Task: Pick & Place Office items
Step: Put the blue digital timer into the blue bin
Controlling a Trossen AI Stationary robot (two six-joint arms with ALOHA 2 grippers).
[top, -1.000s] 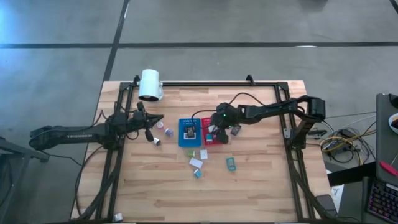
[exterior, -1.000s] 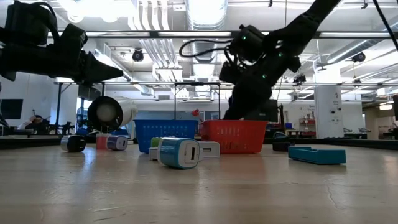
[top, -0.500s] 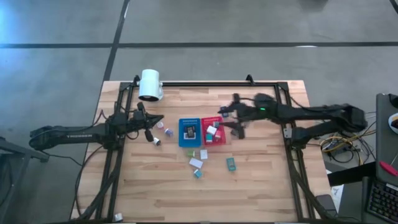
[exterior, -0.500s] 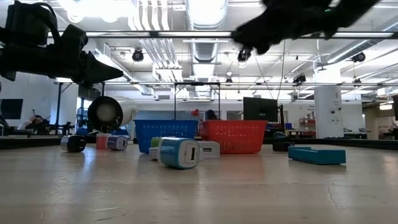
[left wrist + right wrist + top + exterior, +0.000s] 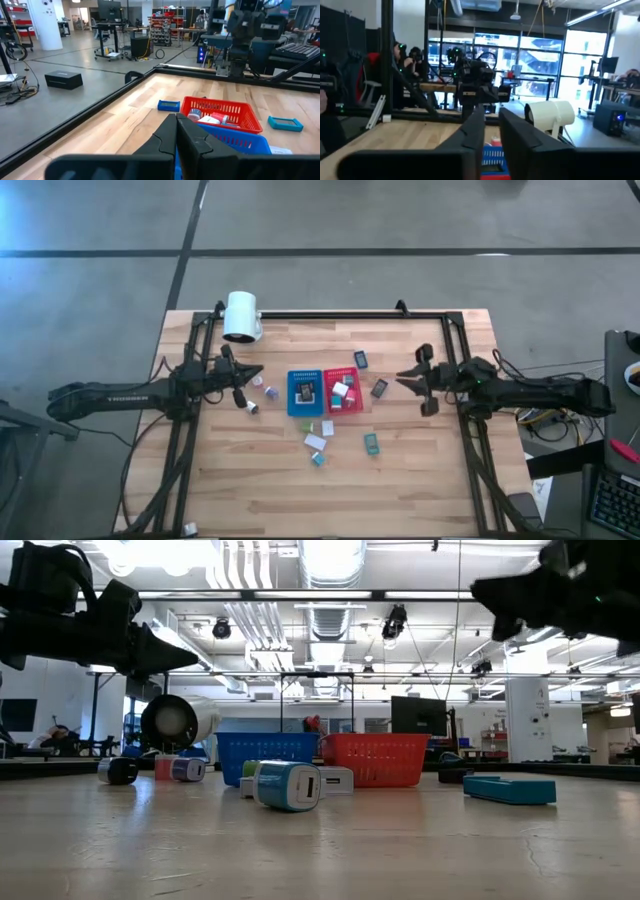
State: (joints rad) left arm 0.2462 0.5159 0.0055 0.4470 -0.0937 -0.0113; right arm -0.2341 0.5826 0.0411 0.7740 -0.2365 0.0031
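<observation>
The office items lie spread over the wooden table. A teal block point(image 5: 371, 443), white blocks point(image 5: 316, 442) and small pieces point(image 5: 270, 392) lie loose, and two dark ones point(image 5: 379, 388) sit right of the trays. More items lie inside the blue tray point(image 5: 303, 375) and the red tray point(image 5: 342, 410). My left gripper point(image 5: 260, 370) hovers shut, left of the blue tray. My right gripper point(image 5: 400, 377) hangs in the air near the table's right rail, pointing level at the trays. Its fingers point(image 5: 475, 130) show a narrow gap with nothing between them.
A big white cylinder point(image 5: 241, 316) lies at the far left corner. Black frame rails point(image 5: 330, 314) run along the table's far, left and right sides. The near half of the table holds only a few items.
My right gripper has pulled away from above the red tray toward the table's right edge. It has risen a lot and tipped from pointing down to pointing level. The items in the red tray stay where they lay.
</observation>
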